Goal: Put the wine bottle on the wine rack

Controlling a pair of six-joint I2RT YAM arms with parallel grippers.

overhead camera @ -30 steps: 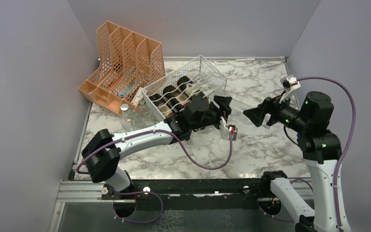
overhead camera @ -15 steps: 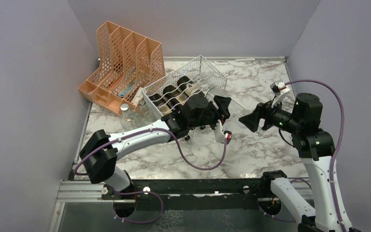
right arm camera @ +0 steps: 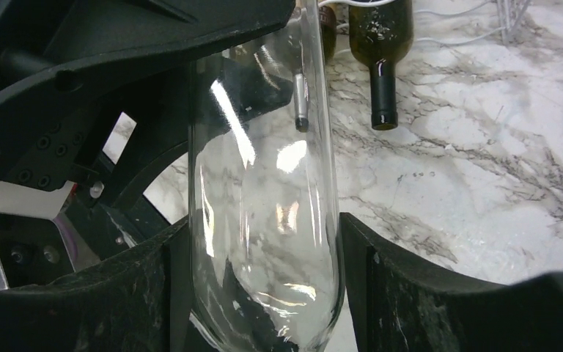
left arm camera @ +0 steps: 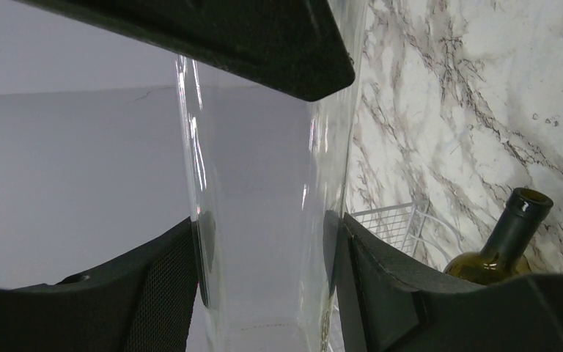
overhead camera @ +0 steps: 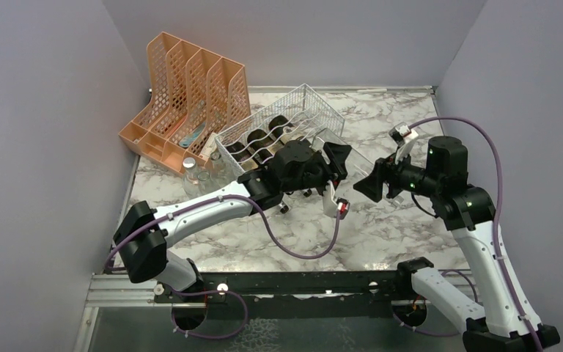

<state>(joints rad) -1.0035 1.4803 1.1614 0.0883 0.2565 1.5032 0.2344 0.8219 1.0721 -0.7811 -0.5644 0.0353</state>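
A clear glass wine bottle [overhead camera: 357,163] hangs above the table between my two grippers, just right of the white wire wine rack [overhead camera: 309,100]. My left gripper [overhead camera: 340,158] is shut on one end of the bottle [left arm camera: 264,169], with both pads on the glass. My right gripper [overhead camera: 364,185] is closing on the rounded other end [right arm camera: 264,242]. The two grippers nearly touch. The rack holds several dark bottles [overhead camera: 258,138]. One dark neck [left arm camera: 512,233] shows beside the rack wire [left arm camera: 398,219].
An orange perforated file organiser [overhead camera: 190,92] stands at the back left. A few small clear jars [overhead camera: 190,173] stand at the rack's near left corner. Dark bottle necks [right arm camera: 383,66] point over the marble table [overhead camera: 403,235]. Grey walls close in both sides.
My right arm has swung left and closed up to the left gripper. The left gripper has barely moved. The clear bottle stays held by the left gripper.
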